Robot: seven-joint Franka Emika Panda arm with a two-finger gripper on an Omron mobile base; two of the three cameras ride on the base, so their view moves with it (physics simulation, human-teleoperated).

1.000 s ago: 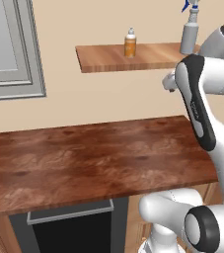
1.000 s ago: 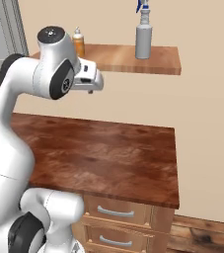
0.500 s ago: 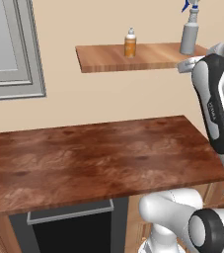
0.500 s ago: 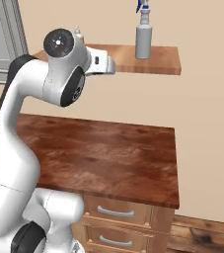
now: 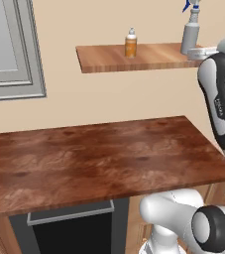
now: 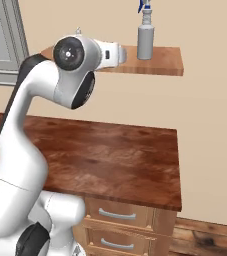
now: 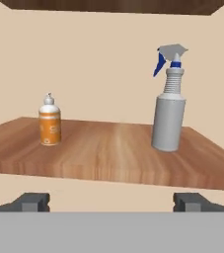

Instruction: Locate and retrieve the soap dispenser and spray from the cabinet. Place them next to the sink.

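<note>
The amber-orange soap dispenser (image 7: pixel 50 121) with its white pump stands on the left part of the reddish-brown shelf board (image 7: pixel 108 155). On the board's right part stands the taller grey spray (image 7: pixel 168 101) with a blue trigger. My gripper (image 7: pixel 112 202) is open and empty, level with the shelf's front edge and a little short of it, facing both bottles. From the base, the soap dispenser (image 5: pixel 130 43) and spray (image 5: pixel 190 32) stand on the shelf (image 5: pixel 134 58), with my hand (image 6: pixel 116 53) raised in front of it. The sink is out of view.
A wide dark wooden countertop (image 5: pixel 99 158) lies below the shelf, with a dark appliance front (image 5: pixel 69 233) and drawers (image 6: pixel 117 216) under it. A grey window frame (image 5: pixel 20 54) is on the wall at left. Another wooden board (image 7: pixel 113 5) hangs above the shelf.
My arm has lifted the hand up and forward to shelf height, toward the board's front edge. Both bottles stay where they were.
</note>
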